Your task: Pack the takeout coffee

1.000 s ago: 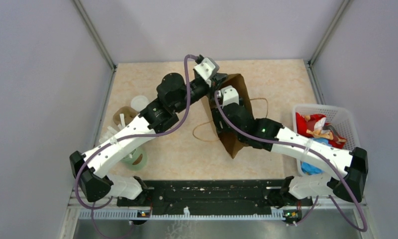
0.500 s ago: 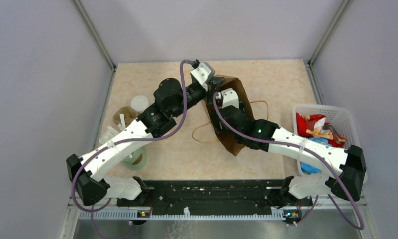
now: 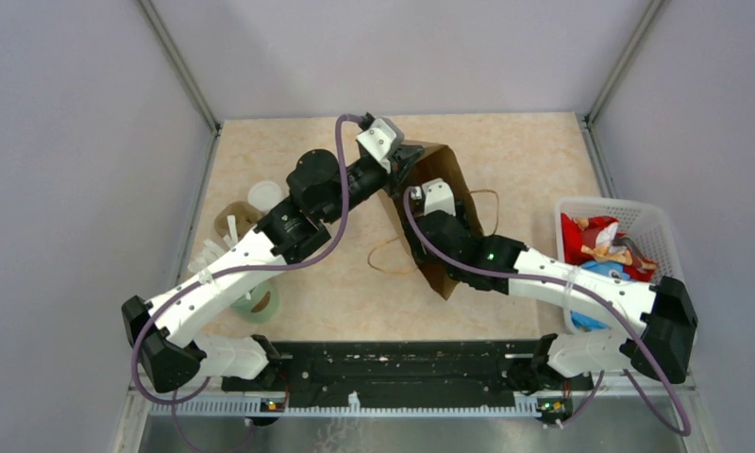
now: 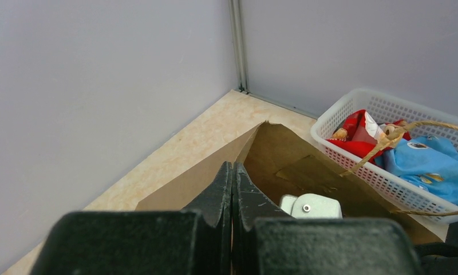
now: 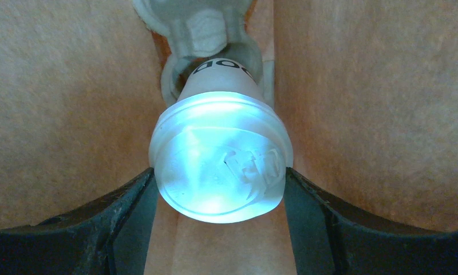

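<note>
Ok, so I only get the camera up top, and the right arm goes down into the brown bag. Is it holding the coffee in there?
Observer: Yes. On the right wrist camera the takeout coffee sits between the right gripper's fingers, capped end toward the lens.
Operator: Is it really inside the bag?
Observer: Yes, the walls of the brown paper bag fill that picture on both sides of the cup.
Operator: And what's the left one doing up there?
Observer: The left wrist camera shows the left gripper with its fingers pressed together right at the bag's rim, apparently pinching the paper.
</note>
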Available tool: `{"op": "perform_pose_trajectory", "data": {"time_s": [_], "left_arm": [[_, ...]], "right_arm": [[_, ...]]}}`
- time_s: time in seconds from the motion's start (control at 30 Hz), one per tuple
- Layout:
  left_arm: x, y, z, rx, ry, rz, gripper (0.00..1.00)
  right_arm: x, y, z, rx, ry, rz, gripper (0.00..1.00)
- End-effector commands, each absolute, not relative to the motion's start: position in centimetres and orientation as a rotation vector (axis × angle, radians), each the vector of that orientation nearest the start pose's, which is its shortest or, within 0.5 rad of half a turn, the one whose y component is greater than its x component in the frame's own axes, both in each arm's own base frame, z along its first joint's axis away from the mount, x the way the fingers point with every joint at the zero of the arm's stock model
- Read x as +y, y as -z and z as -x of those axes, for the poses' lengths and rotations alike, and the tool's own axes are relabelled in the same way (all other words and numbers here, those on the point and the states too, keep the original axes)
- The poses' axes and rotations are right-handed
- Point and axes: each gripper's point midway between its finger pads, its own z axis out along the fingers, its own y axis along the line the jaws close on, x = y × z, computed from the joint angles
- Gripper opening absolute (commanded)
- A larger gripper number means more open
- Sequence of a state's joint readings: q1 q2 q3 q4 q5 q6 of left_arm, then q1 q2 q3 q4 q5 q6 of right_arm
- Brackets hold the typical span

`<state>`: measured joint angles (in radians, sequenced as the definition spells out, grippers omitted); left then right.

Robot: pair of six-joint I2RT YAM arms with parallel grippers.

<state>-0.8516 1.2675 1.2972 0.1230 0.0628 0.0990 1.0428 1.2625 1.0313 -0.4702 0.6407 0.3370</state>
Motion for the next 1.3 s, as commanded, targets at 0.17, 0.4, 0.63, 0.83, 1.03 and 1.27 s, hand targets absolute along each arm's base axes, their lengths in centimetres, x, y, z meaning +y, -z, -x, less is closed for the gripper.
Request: {"op": "perform_pose_trajectory", "data": {"time_s": [0.17, 0.4, 0.63, 0.83, 1.03, 1.27], "left_arm": [[-32.6, -45.6, -26.6, 1.185, 0.712, -0.688, 0.0], [-32.6, -44.8, -26.5, 1.199, 0.728, -0.683, 0.0], [-32.3, -44.0, -26.6, 1.218, 0.723, -0.667, 0.0], [-32.1, -43.8, -26.4, 1.228, 0.736, -0.656, 0.0], [-31.4, -43.6, -26.6, 1.258, 0.727, -0.617, 0.0], [-31.3, -43.3, -26.7, 1.26, 0.729, -0.594, 0.0]], "right_arm": [[26.2, -20.2, -25.7, 2.022, -0.161, 0.384, 0.52], [27.2, -19.9, -26.4, 2.026, -0.145, 0.388, 0.52], [27.6, -19.4, -26.8, 2.025, -0.115, 0.409, 0.52], [27.9, -18.9, -27.2, 2.021, -0.095, 0.434, 0.53], [27.4, -18.4, -27.4, 2.037, -0.137, 0.461, 0.53], [26.3, -18.3, -27.8, 2.053, -0.164, 0.494, 0.52]]}}
